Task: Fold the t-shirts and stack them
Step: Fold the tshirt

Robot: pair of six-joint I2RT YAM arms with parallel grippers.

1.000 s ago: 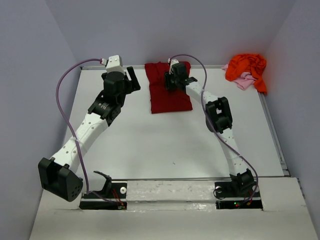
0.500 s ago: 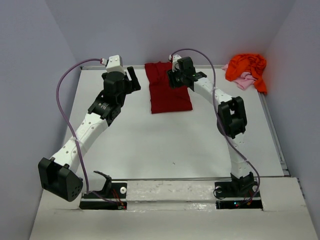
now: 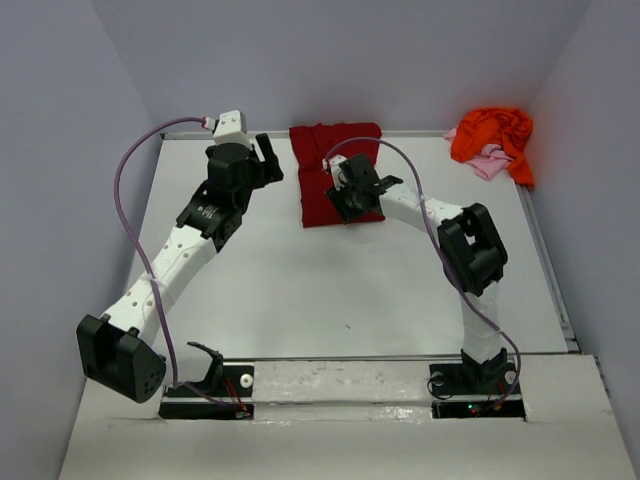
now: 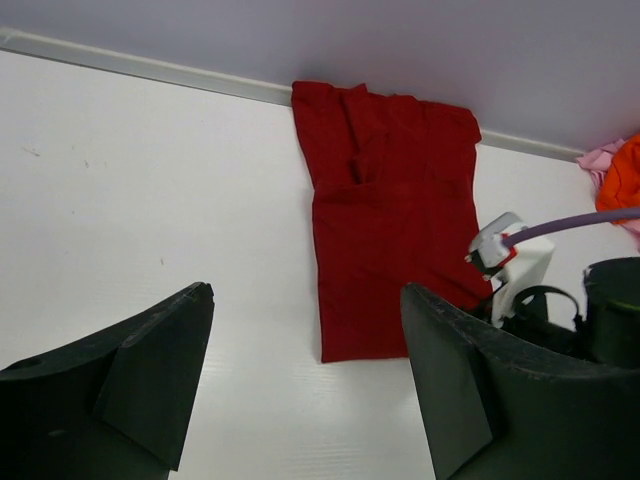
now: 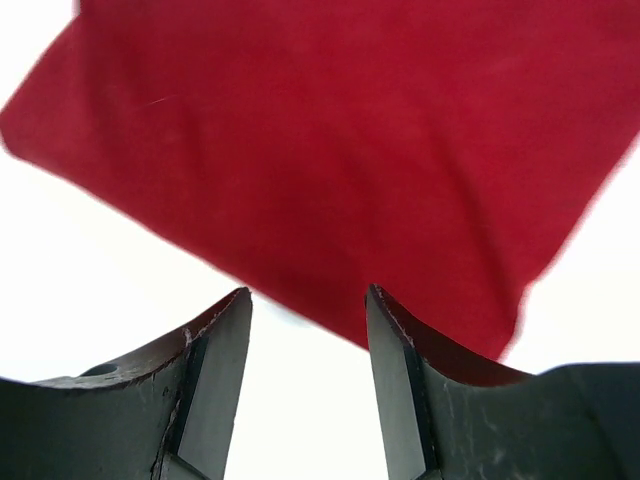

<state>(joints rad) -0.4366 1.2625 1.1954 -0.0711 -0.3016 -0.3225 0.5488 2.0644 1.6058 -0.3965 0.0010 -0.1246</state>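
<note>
Tabletop (image 3: pixel 330 290), plain white, is boxed in by pale grey-lilac walls (image 3: pixel 330 60) on the left, far and right sides, with a thin metal rail (image 3: pixel 543 250) along its far and right edges. Folded into a long rectangle, the dark red cloth t-shirt (image 3: pixel 318 160) lies flat at the far middle, its far end against the rail. A crumpled bright orange t-shirt (image 3: pixel 495 135) sits heaped on a pale pink one (image 3: pixel 487 165) in the far right corner, well apart from the red one.

The left arm (image 3: pixel 180 255) reaches to just left of the red shirt. The left jaws stand wide apart, holding nothing, above bare white. The right arm (image 3: pixel 470 250) bends over the shirt's near end. The right jaws are parted and grip nothing, with the cloth's near edge below the gap; whether they touch it cannot be told. Bare tabletop spreads across the near half, between the arms.
</note>
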